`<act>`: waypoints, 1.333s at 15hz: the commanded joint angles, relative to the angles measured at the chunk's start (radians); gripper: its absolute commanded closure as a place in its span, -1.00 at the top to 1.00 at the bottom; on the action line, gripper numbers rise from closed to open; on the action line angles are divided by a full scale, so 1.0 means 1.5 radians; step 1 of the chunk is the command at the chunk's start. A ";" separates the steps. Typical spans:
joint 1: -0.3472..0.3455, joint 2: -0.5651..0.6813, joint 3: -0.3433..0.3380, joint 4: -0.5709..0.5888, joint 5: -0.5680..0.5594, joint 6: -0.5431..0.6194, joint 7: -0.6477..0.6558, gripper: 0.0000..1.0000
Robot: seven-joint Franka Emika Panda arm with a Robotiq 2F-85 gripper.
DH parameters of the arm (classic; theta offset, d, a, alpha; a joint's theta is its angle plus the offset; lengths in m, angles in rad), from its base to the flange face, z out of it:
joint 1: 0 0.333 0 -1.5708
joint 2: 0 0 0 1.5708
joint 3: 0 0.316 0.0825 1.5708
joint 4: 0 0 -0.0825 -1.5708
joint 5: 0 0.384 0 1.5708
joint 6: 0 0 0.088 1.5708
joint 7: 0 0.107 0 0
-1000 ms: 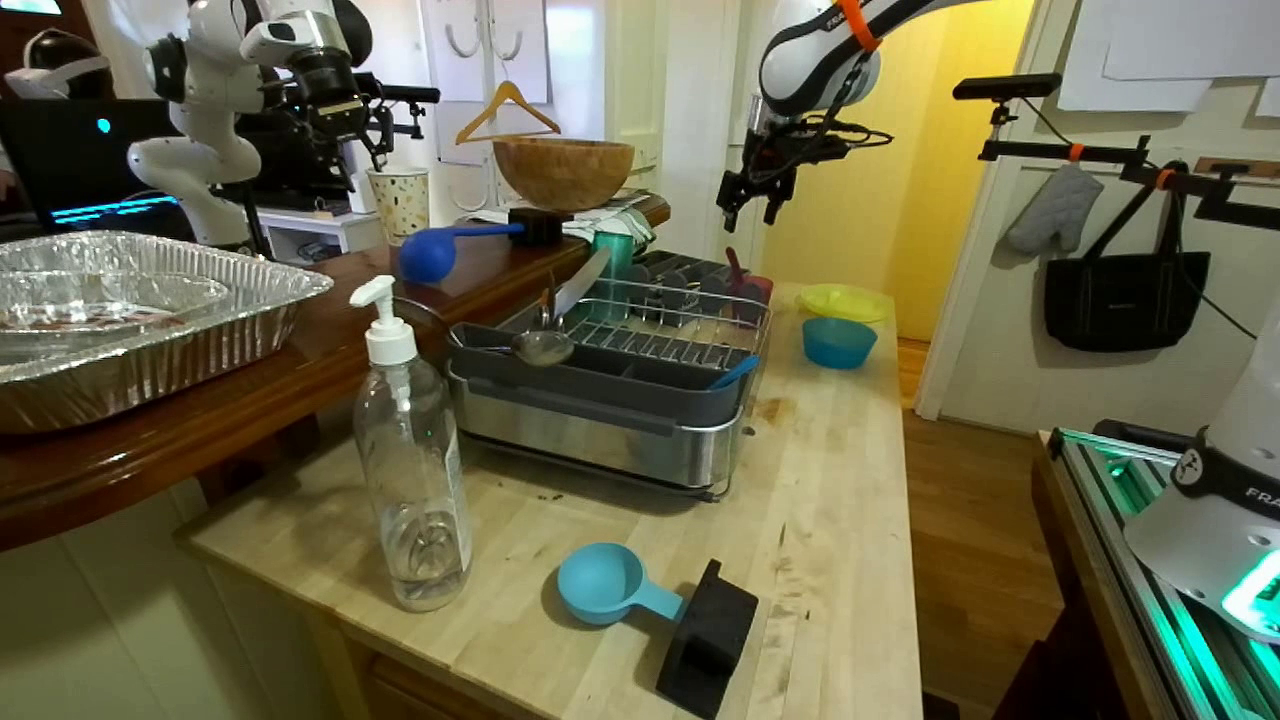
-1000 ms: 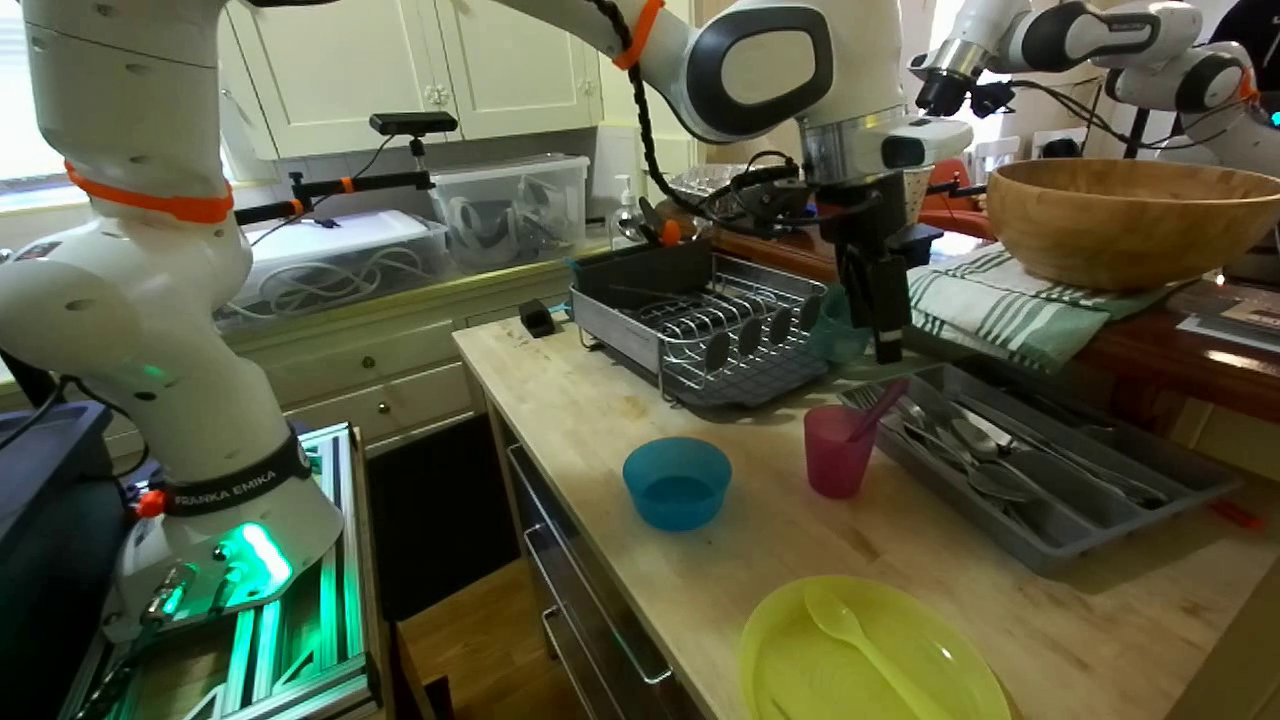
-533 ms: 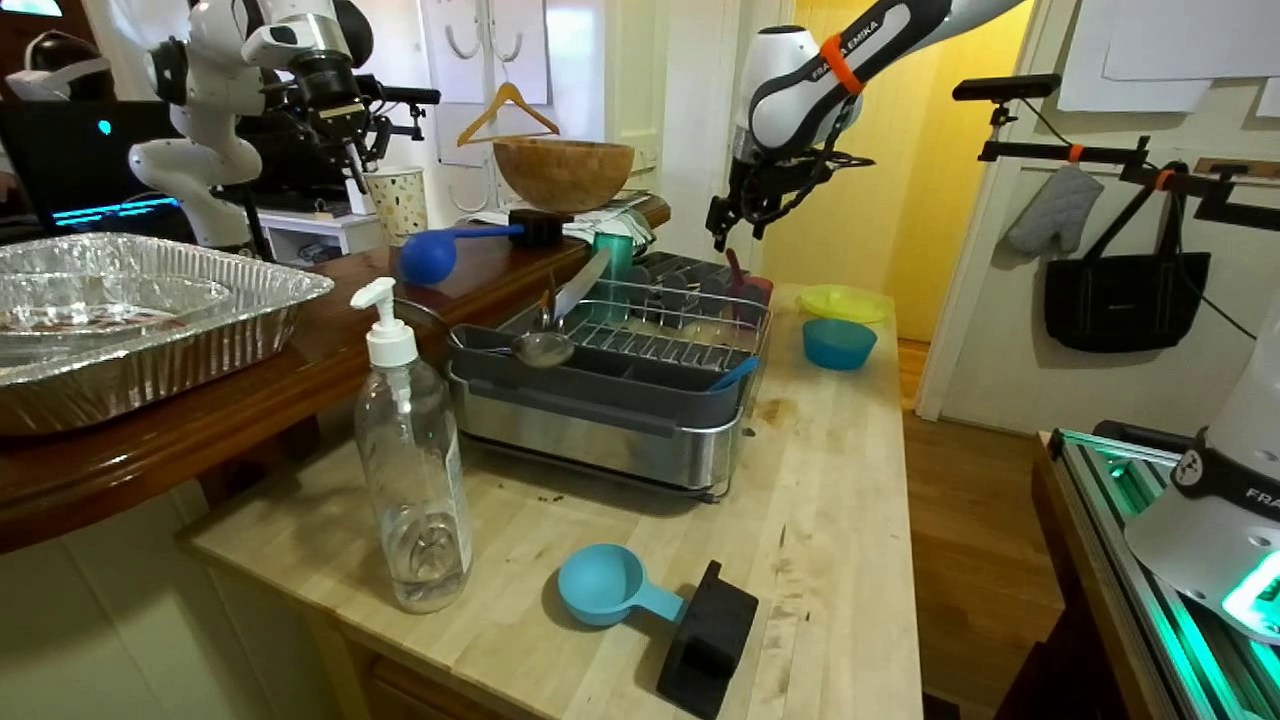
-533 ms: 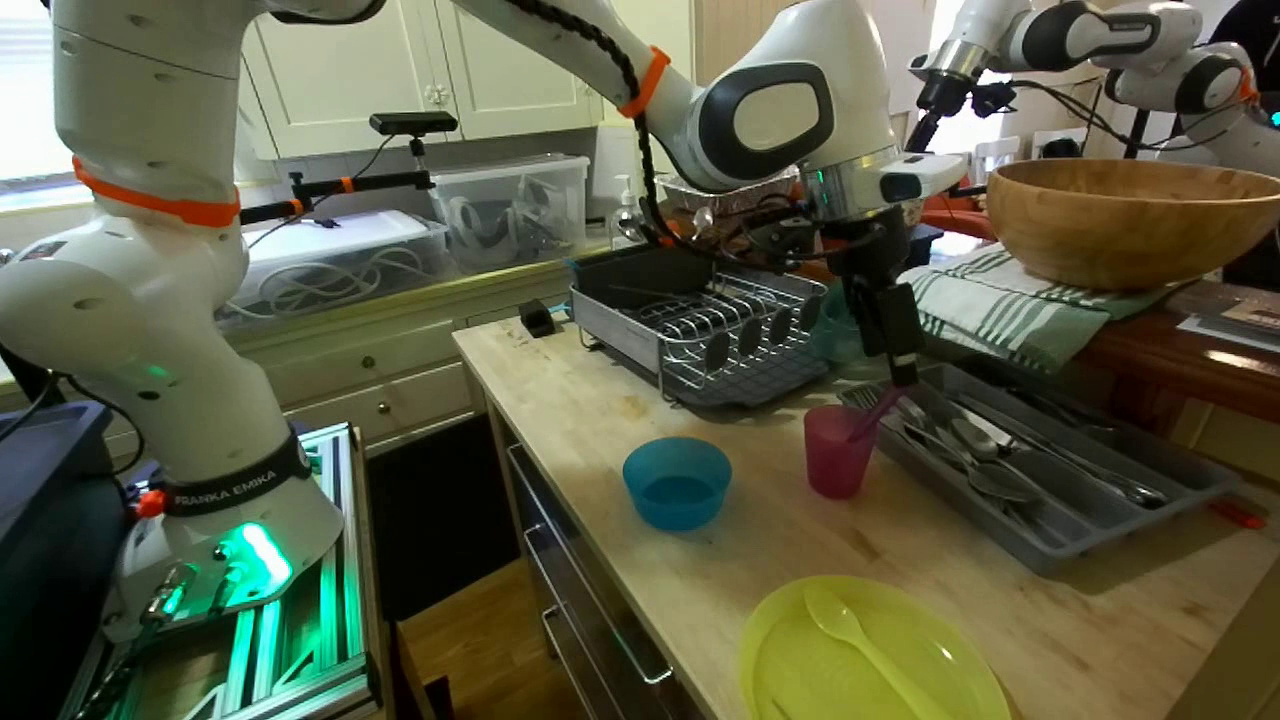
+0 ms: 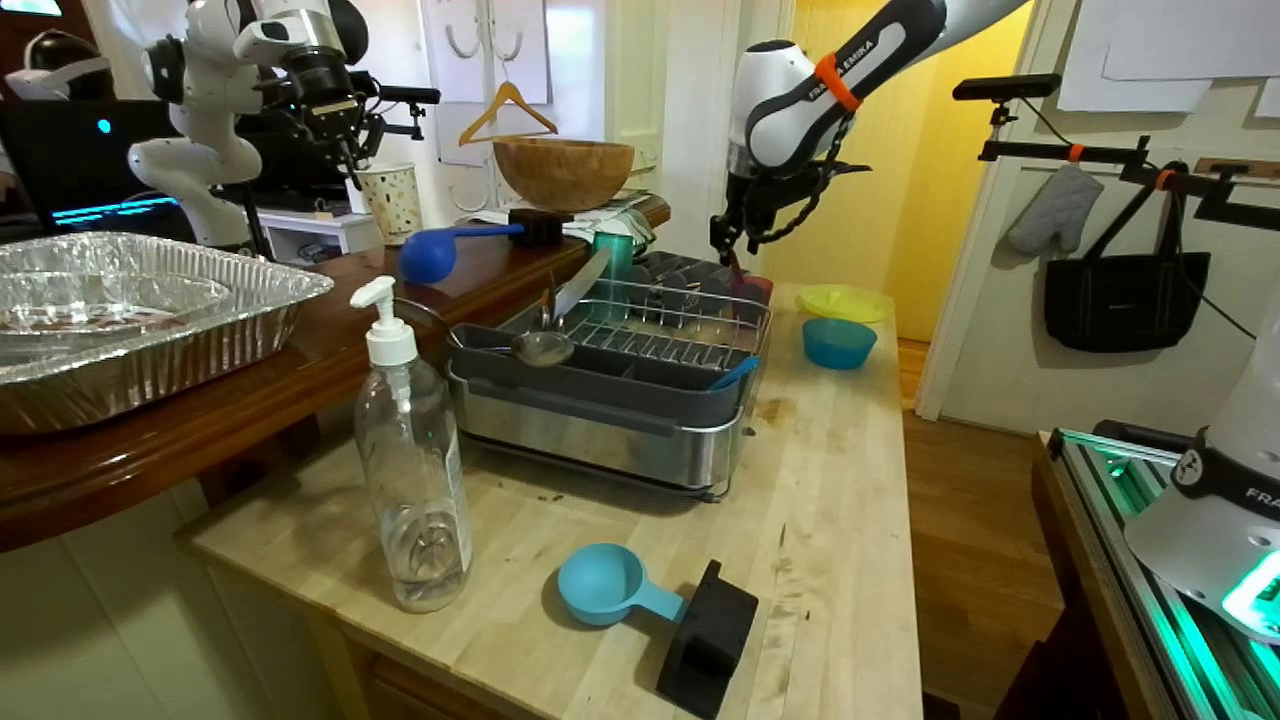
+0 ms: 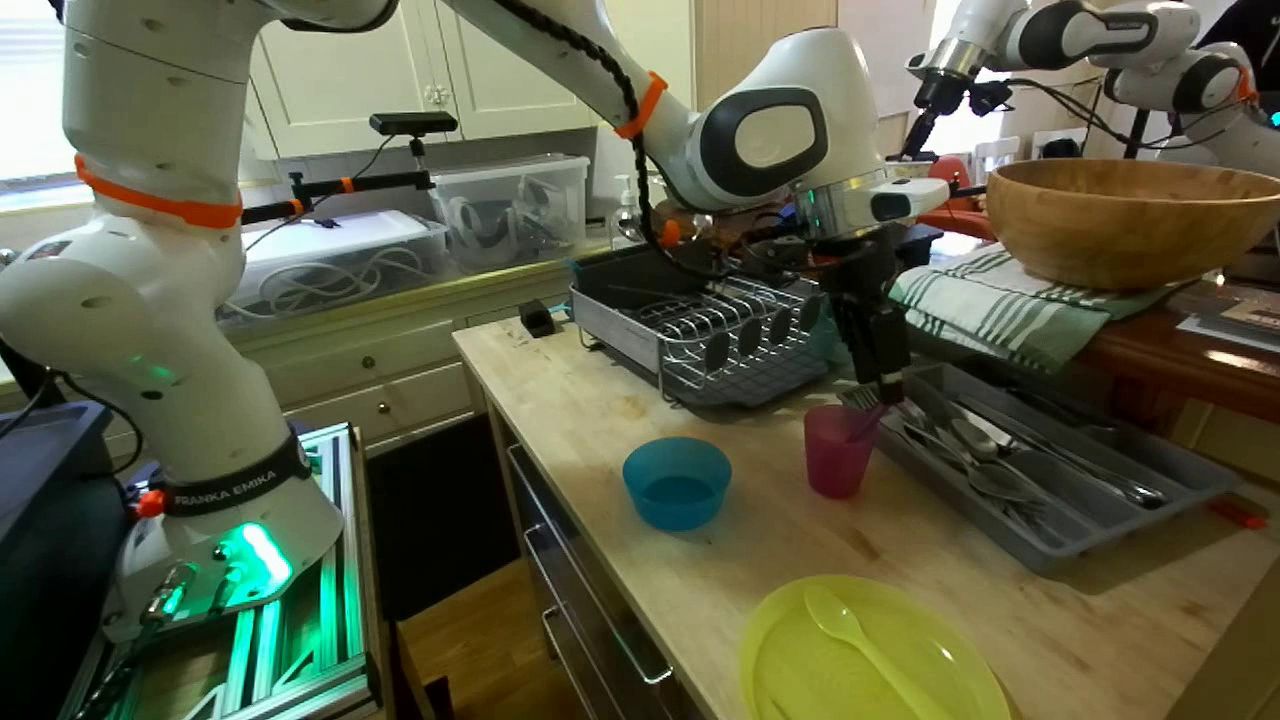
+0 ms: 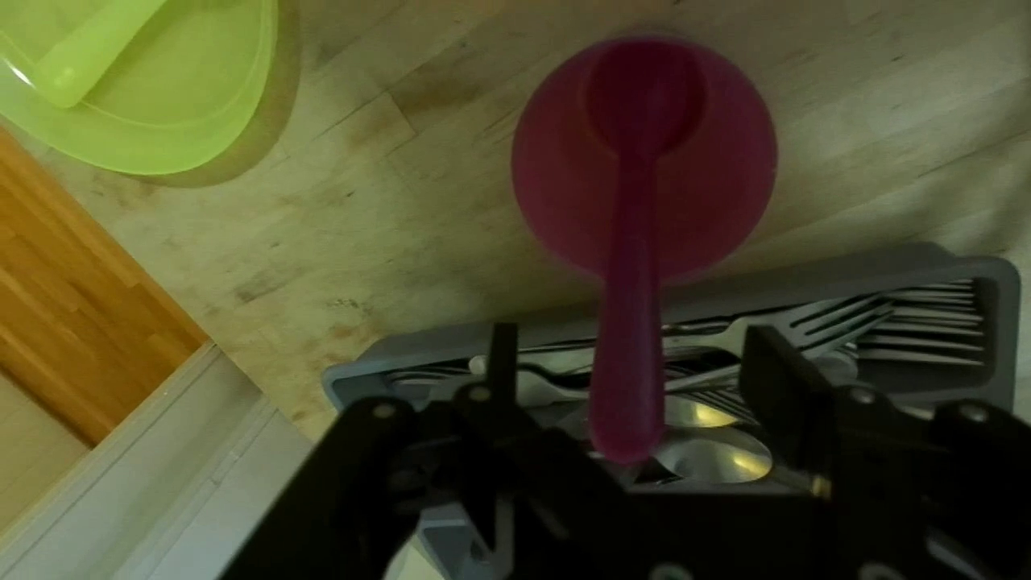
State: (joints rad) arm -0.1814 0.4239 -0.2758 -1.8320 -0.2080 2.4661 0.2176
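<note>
Looks like a light, stiff, slippery pink plastic spoon (image 7: 635, 258); best pinched high on the handle (image 7: 627, 395), between the gripper's (image 7: 631, 337) spread fingers (image 7: 504, 362).

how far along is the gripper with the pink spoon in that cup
Looks done: the gripper is lined up over the pink spoon. In hand: the approach to the grip; in the wrist view the jaws stand open with the handle between them and gaps on both sides. Left, probably: closing and lifting, since the spoon's far end sits in the pink cup.
</note>
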 commanded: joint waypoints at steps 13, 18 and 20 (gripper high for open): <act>0.037 0.024 -0.041 -0.023 -0.064 0.103 0.045 -0.60; 0.039 0.014 -0.043 -0.028 -0.061 0.106 0.043 -0.87; 0.041 0.005 -0.044 -0.031 -0.061 0.109 0.043 -0.87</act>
State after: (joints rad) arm -0.1399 0.4554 -0.3244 -1.8472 -0.2792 2.5981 0.2542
